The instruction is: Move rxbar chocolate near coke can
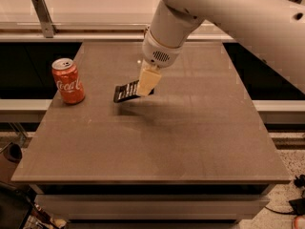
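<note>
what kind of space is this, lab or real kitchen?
Probably an office kitchenette or a test area mocked up as one: a plain table, a long glossy counter behind it, cables on the speckled floor. The gripper holds the rxbar chocolate above the table, apart from the coke can.
</note>
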You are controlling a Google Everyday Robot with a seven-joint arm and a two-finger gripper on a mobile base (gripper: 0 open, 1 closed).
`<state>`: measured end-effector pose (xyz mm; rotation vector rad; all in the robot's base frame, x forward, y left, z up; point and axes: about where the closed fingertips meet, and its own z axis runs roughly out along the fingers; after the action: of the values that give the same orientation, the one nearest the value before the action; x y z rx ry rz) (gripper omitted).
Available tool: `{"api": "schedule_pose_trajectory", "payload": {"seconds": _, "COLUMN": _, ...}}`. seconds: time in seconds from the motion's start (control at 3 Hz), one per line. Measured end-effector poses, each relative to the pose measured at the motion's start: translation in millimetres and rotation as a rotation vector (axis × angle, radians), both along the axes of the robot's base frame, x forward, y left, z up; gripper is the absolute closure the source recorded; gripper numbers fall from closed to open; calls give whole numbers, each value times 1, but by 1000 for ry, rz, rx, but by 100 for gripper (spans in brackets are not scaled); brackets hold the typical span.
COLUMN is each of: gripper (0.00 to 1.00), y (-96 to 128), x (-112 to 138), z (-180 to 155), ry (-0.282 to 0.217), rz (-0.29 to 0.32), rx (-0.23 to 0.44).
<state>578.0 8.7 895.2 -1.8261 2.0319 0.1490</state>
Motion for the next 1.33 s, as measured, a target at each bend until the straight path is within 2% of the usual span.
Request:
{"api": "schedule_pose_trajectory", "payload": {"seconds": 0.33, "gripper": 100, "y": 15, "x": 4, "z": -5, "ry": 12, "rz": 19, "rx": -1}}
{"api": "schedule_pose_trajectory", "payload": {"seconds": 0.67, "gripper": 100, "y": 50, "x": 3, "z": -16, "ry": 30, "rz": 72, "rx": 16}}
{"api": "schedule_pose_trajectory", "payload": {"seconds": 1.0, "gripper": 100, "y": 50, "x": 3, "z": -16, "ry": 30, "rz": 72, "rx": 16}}
{"api": "schedule_pose_trajectory", "payload": {"seconds": 1.33, "gripper": 100, "y": 56, "x": 11, "z": -15, "ry": -2, "rz": 73, "rx": 37}}
